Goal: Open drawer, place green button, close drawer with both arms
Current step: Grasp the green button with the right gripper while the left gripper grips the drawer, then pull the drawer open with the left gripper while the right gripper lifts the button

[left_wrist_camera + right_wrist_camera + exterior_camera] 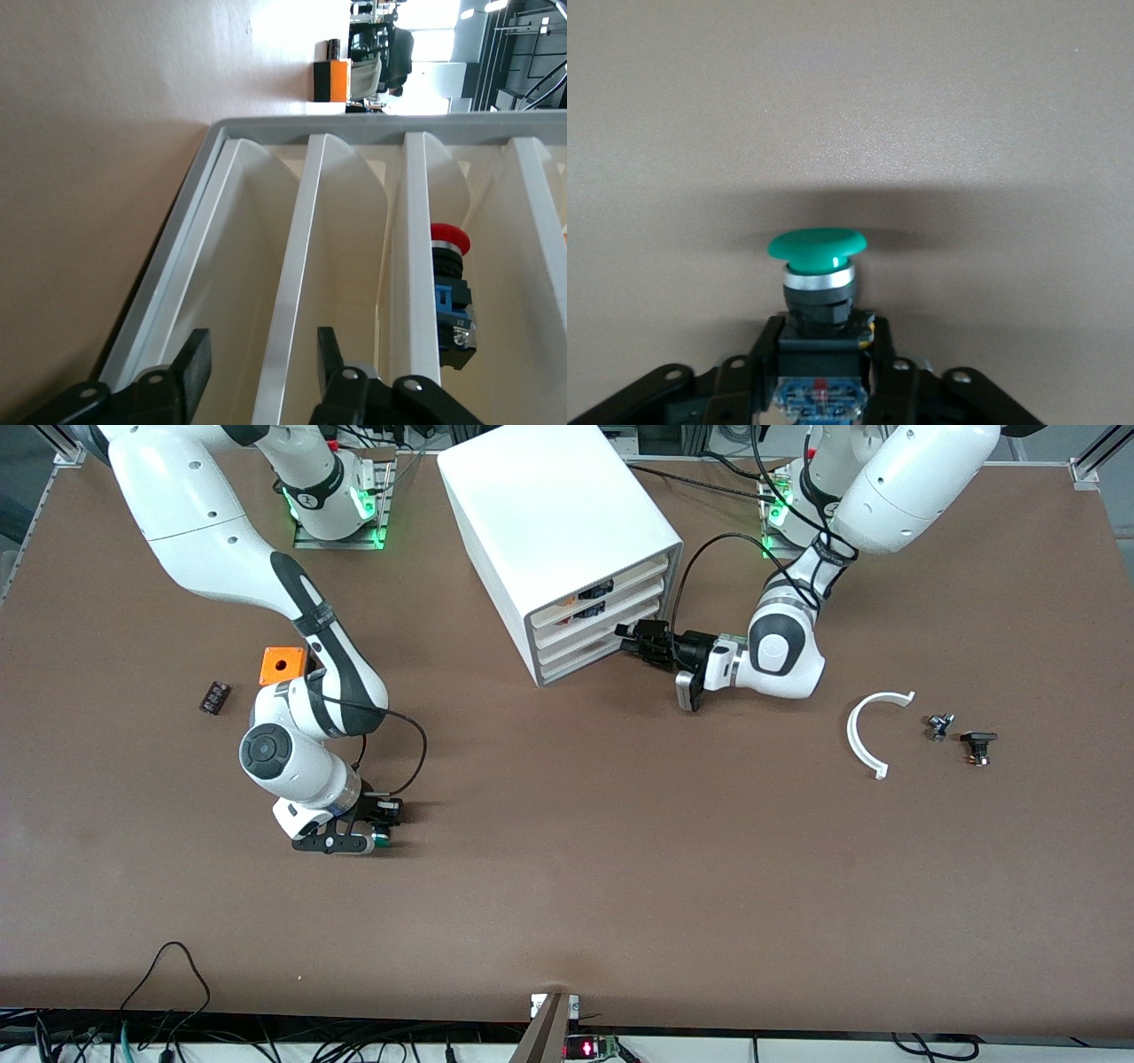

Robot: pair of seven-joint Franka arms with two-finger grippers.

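Holding the small green-capped push button [818, 292] by its black body, the right gripper [376, 828] sits low on the brown table [620, 868]. A loose hold could drop it. The left gripper [257, 372], fingers apart around a drawer lip of the white drawer cabinet [554, 531], might slip off.

Orange box [282, 664], black chip [214, 697], white arc [870, 731], maybe 2 small connectors [960, 738].
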